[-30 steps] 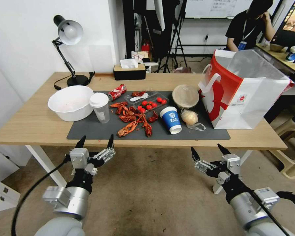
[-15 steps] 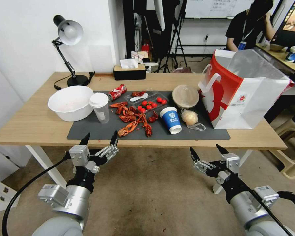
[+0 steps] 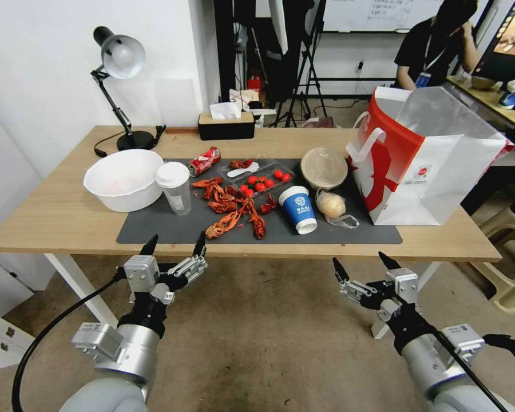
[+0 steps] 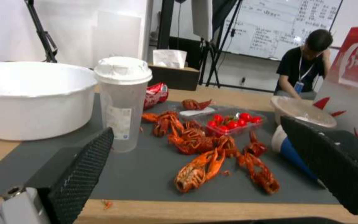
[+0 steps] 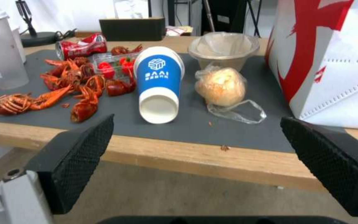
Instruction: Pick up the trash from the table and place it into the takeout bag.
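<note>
- Clearly largest, the takeout bag (image 3: 423,166) stands at right of frame: light, floppy.
- Centre, blue paper cup (image 3: 299,209) lies tipped, crushable; grasp mid-wall.
- Below, left gripper (image 3: 174,245) and right gripper (image 3: 364,262) both spread, empty.

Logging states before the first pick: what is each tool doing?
Left tool: open, holding nothing.
Right tool: open, holding nothing.
</note>
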Available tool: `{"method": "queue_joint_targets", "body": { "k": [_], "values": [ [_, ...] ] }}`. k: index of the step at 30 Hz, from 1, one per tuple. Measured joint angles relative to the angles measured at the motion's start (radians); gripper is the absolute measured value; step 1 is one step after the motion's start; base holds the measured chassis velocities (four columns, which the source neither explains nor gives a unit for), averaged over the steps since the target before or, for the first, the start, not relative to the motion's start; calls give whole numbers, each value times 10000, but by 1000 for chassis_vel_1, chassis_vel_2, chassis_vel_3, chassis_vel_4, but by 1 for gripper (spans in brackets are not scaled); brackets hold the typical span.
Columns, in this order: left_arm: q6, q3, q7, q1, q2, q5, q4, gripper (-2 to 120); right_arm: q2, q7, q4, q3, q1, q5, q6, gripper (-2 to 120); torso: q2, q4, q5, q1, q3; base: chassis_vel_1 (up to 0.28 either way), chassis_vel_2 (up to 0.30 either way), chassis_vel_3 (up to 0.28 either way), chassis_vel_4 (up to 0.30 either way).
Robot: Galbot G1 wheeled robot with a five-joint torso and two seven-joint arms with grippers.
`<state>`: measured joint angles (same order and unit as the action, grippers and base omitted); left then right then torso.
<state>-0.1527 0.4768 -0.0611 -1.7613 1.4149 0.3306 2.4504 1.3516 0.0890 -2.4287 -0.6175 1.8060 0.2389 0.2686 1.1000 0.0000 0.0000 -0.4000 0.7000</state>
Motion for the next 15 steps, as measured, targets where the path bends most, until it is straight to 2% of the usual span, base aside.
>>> {"method": "queue_joint_targets", "body": {
  "k": [15],
  "values": [
    [6, -63, 64, 238, -149, 37, -415, 100, -217, 16, 448, -145, -681, 137, -350, 100, 0, -1, 0, 0, 0, 0, 0, 0, 0]
  ]
}}
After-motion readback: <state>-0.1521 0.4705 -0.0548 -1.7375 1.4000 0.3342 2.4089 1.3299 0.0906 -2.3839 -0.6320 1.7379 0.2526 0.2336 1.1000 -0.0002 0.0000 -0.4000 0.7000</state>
